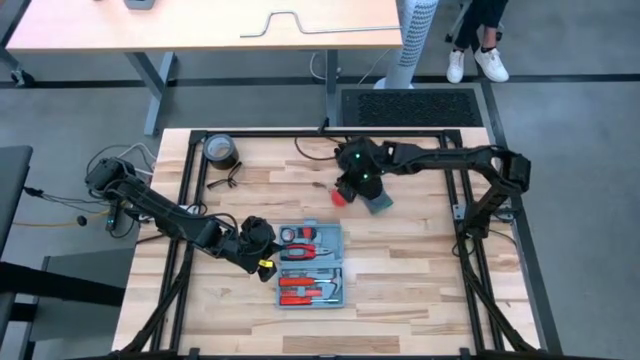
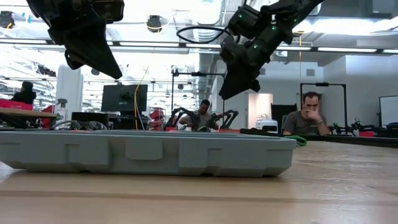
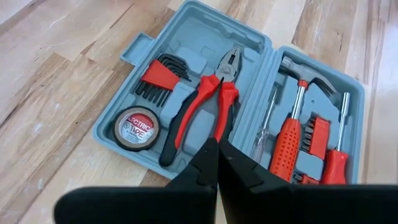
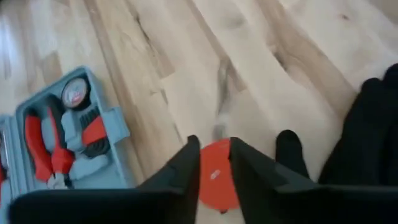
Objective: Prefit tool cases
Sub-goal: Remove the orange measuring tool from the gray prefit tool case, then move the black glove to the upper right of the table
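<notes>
Blue-grey plastic tool case (image 1: 311, 265) is seen lying open and flat on the wooden table (image 1: 420, 280), both halves up, with red-handled pliers (image 3: 202, 112), hex keys (image 3: 160, 78), a tape roll (image 3: 137, 126), a hammer (image 3: 297, 118) and screwdrivers seated in its recesses. The left gripper (image 1: 262, 240) is held just beside the case's edge, above it, fingers pressed together with nothing between them. The right gripper (image 1: 345, 192) is positioned well apart from the case, beyond its far side, and its fingers are clamped on a small red object (image 4: 216, 175); a small grey block lies next to it. The step in hand is judged to be setting this red piece down on the table. For a clean placement, the piece should be lowered level and released only once it is seated. What the red object is cannot be made out, as it is mostly covered by the fingers. Which recess is vacant cannot be settled. In the low view only the case's side wall is shown, its contents hidden.
</notes>
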Robot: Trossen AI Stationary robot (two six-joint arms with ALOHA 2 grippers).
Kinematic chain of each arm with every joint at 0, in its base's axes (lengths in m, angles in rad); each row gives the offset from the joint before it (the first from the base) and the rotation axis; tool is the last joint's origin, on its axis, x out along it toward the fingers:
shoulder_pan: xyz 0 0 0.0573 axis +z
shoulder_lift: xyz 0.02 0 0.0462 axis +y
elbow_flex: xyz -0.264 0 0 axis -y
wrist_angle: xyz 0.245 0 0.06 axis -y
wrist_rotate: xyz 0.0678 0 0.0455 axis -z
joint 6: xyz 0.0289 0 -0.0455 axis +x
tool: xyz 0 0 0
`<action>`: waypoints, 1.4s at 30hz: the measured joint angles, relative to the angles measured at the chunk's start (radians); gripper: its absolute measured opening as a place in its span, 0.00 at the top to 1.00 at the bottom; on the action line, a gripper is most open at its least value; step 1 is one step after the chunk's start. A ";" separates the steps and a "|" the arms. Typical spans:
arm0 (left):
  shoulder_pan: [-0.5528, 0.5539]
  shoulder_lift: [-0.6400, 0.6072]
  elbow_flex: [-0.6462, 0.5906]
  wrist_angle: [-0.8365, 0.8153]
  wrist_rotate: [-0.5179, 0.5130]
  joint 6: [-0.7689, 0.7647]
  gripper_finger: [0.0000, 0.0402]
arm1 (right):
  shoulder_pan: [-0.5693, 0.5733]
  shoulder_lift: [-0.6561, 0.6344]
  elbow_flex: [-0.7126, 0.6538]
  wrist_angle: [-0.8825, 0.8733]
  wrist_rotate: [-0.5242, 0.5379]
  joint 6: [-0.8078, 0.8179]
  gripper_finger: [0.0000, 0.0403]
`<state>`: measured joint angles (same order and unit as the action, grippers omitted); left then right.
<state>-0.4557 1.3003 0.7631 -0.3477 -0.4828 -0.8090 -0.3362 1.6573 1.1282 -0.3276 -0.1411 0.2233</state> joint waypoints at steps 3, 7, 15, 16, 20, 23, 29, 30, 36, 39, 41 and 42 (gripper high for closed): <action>0.000 0.000 0.000 0.000 0.001 -0.004 1.00 | -0.038 0.000 0.000 -0.012 -0.029 0.006 0.63; 0.000 0.000 0.000 0.001 0.003 -0.006 1.00 | -0.127 -0.001 -0.052 0.005 0.011 0.045 0.61; 0.000 0.000 0.000 0.002 0.011 -0.007 1.00 | -0.264 0.093 -0.170 0.089 -0.132 0.064 0.97; 0.000 0.000 0.000 0.001 0.011 -0.008 1.00 | -0.263 0.112 -0.169 0.095 -0.133 0.064 0.97; 0.000 0.000 0.000 -0.004 0.015 -0.026 1.00 | -0.239 0.179 -0.163 0.073 -0.063 0.093 0.99; 0.000 0.000 0.000 -0.007 0.015 -0.038 1.00 | -0.214 0.186 -0.158 -0.008 0.169 0.196 0.99; 0.000 0.000 0.000 -0.009 0.015 -0.042 1.00 | -0.229 0.149 -0.169 -0.130 0.577 0.447 0.99; 0.000 0.000 0.000 -0.009 0.015 -0.041 1.00 | -0.242 0.148 -0.167 -0.140 0.562 0.468 0.99; 0.000 0.000 0.000 -0.014 0.013 -0.041 1.00 | -0.276 0.132 -0.208 -0.170 0.534 0.529 1.00; 0.000 0.000 0.000 -0.022 0.013 -0.041 1.00 | -0.264 0.126 -0.212 -0.161 0.547 0.530 1.00; 0.000 0.000 0.000 -0.023 0.012 -0.040 1.00 | -0.260 0.116 -0.215 -0.150 0.553 0.530 1.00; 0.000 0.000 0.000 -0.022 0.011 -0.038 1.00 | -0.255 0.104 -0.217 -0.141 0.549 0.529 1.00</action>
<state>-0.4553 1.3003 0.7635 -0.3701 -0.4721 -0.8468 -0.5914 1.7609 0.9110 -0.4689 0.4077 0.7518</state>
